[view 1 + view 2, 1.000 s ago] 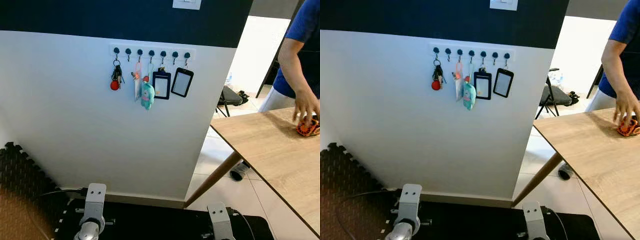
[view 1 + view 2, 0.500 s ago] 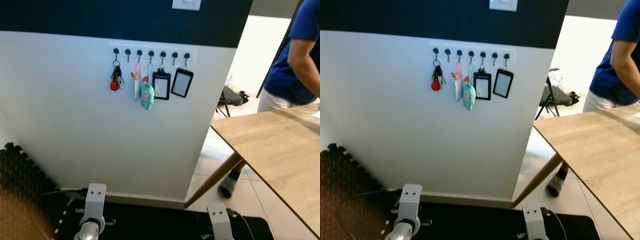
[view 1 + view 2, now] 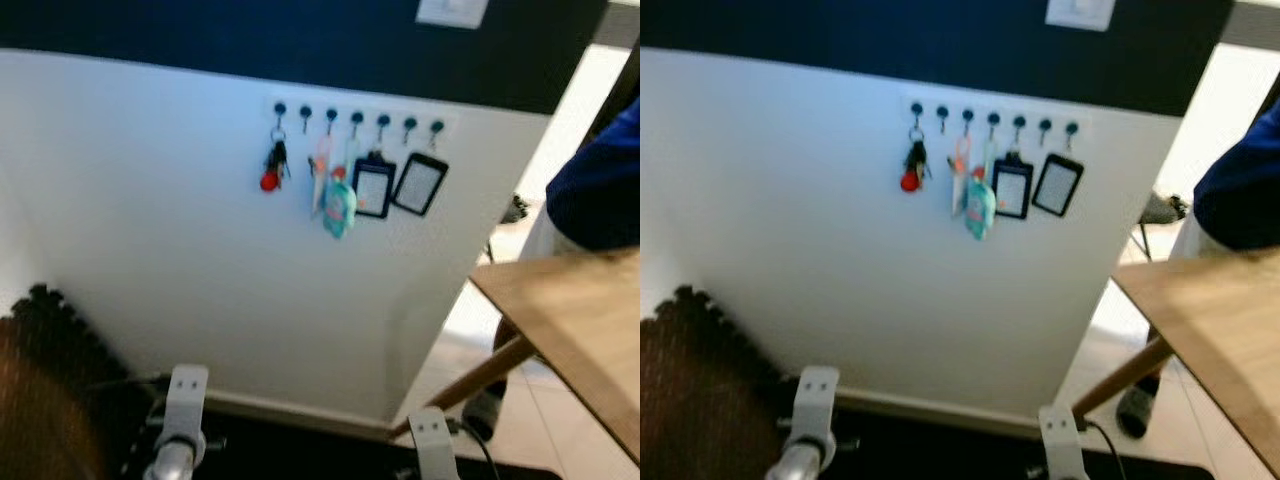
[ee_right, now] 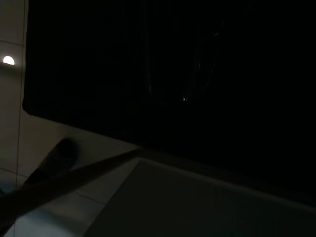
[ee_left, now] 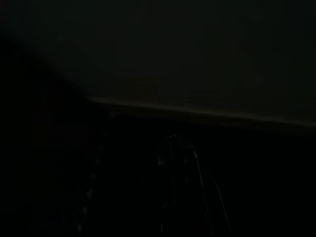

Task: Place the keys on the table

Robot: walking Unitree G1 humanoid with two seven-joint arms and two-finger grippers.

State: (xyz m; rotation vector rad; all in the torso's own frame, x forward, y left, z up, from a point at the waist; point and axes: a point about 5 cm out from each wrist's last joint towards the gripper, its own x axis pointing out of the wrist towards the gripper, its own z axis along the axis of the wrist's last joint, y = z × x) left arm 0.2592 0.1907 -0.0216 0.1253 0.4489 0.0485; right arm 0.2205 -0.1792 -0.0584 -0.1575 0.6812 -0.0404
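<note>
Wooden table (image 3: 575, 310) at right

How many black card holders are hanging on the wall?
2. One black card holder hangs beside the teal toy; the other card holder hangs at the row's right end, nearest the table.

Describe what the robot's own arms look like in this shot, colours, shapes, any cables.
Two silver-grey metal arms rise from the bottom of the head view: the left arm ends in a blocky bracket with two dark bolt holes above a rounded joint, and the right arm carries a similar pale bracket. A thin black cable runs beside the left arm. The dark wrist views leave each hand unclear.
</note>
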